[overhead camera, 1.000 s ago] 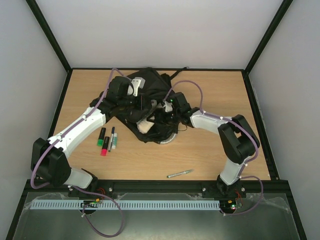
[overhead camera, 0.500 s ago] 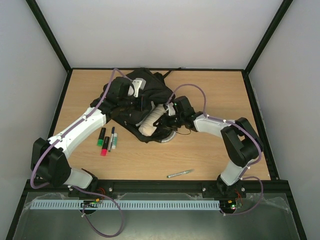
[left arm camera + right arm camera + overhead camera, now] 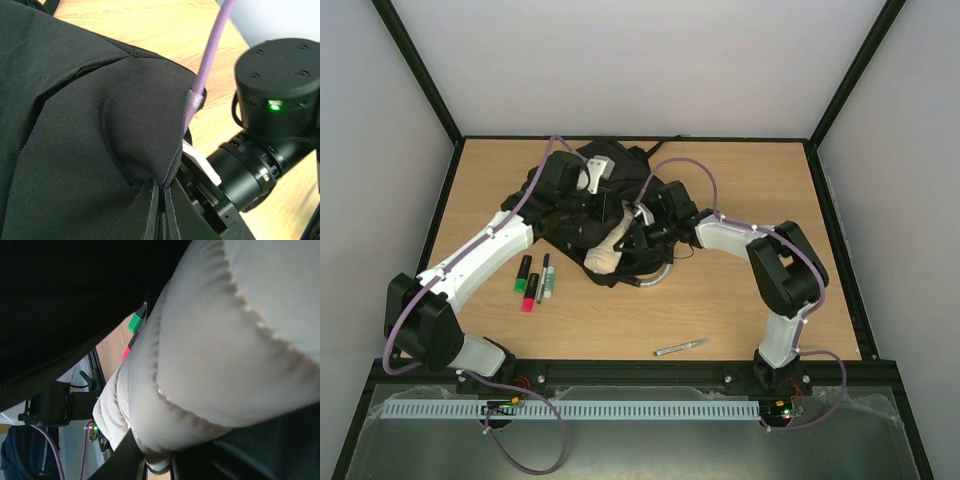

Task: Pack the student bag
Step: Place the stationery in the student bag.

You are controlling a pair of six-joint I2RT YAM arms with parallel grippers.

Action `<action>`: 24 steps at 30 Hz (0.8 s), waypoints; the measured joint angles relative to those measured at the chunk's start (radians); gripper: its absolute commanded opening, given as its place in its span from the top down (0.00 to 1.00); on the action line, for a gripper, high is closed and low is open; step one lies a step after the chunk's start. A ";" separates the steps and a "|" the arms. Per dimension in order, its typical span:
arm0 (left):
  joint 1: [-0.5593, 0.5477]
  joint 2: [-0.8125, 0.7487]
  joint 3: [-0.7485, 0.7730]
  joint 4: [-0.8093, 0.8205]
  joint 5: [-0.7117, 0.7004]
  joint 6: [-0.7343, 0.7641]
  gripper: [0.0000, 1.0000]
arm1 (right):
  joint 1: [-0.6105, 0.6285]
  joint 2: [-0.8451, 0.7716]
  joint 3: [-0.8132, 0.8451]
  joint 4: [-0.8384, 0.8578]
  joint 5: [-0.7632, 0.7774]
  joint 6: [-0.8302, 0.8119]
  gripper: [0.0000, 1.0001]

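The student bag (image 3: pixel 625 170) is a black fabric backpack lying at the back middle of the table. My left gripper (image 3: pixel 588 205) is shut on a fold of the bag's black fabric (image 3: pixel 75 125), pinching its edge between the fingertips (image 3: pixel 164 200). A cream padded pouch (image 3: pixel 603 255) sticks out of the bag's front opening. My right gripper (image 3: pixel 638 232) is at the pouch's right side, shut on the cream fabric (image 3: pixel 225 365), with the fingertips (image 3: pixel 159 467) squeezing its lower edge. The bag's dark inside covers the top of the right wrist view.
Four markers and pens lie left of the bag: a green-capped one (image 3: pixel 524 270), a red-tipped one (image 3: pixel 529 295), a dark-capped pen and a white pen (image 3: pixel 546 278). A silver pen (image 3: pixel 680 347) lies near the front edge. The right arm's wrist (image 3: pixel 270 125) sits close beside the left gripper.
My right gripper has closed from open onto the cream pouch and shifted left toward the bag's opening. The pouch has moved with it. The left gripper keeps its hold on the fabric.
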 measured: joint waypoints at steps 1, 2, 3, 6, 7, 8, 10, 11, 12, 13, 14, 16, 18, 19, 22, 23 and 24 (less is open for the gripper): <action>0.001 0.000 0.000 -0.003 0.001 0.005 0.98 | 0.000 0.021 0.024 -0.015 -0.007 -0.031 0.81; 0.003 0.000 0.000 -0.006 0.002 0.009 0.98 | 0.000 0.037 0.045 -0.029 -0.010 -0.054 0.79; 0.004 0.000 0.000 -0.009 0.001 0.015 0.98 | -0.001 0.060 0.080 -0.061 -0.012 -0.089 0.76; 0.010 0.000 0.000 -0.010 -0.002 0.023 0.98 | -0.012 0.113 0.160 -0.108 -0.013 -0.150 0.54; 0.010 0.000 0.000 -0.008 -0.004 0.024 0.98 | -0.019 0.123 0.175 -0.119 -0.008 -0.170 0.48; 0.010 0.000 0.001 -0.007 -0.006 0.026 0.98 | -0.025 0.128 0.186 -0.130 0.003 -0.192 0.45; 0.010 0.000 0.001 -0.005 -0.007 0.030 0.98 | -0.029 0.129 0.192 -0.144 0.029 -0.214 0.43; 0.010 0.000 0.001 -0.004 -0.007 0.031 0.98 | -0.031 0.127 0.193 -0.151 0.048 -0.229 0.42; 0.010 0.000 0.001 -0.003 -0.006 0.031 0.98 | -0.032 0.122 0.191 -0.161 0.067 -0.239 0.42; 0.010 0.001 0.001 -0.003 -0.004 0.031 0.98 | -0.032 0.113 0.184 -0.166 0.089 -0.247 0.41; 0.009 0.001 0.001 -0.002 -0.002 0.032 0.98 | -0.032 0.100 0.173 -0.174 0.111 -0.252 0.40; 0.008 0.001 0.001 -0.003 0.010 0.035 0.98 | -0.034 0.059 0.135 -0.192 0.161 -0.259 0.40; 0.007 0.001 0.001 -0.003 0.016 0.037 0.98 | -0.038 0.008 0.088 -0.205 0.209 -0.273 0.38; 0.006 0.001 0.001 -0.003 0.019 0.038 0.98 | -0.041 -0.019 0.066 -0.216 0.232 -0.281 0.38; 0.003 0.001 0.001 -0.004 0.027 0.038 0.98 | -0.048 -0.103 0.004 -0.240 0.292 -0.313 0.35; 0.003 0.001 0.001 -0.004 0.030 0.037 0.98 | -0.051 -0.135 -0.017 -0.248 0.313 -0.324 0.35; 0.002 0.001 0.000 -0.003 0.035 0.037 0.98 | -0.052 -0.159 -0.031 -0.254 0.328 -0.331 0.35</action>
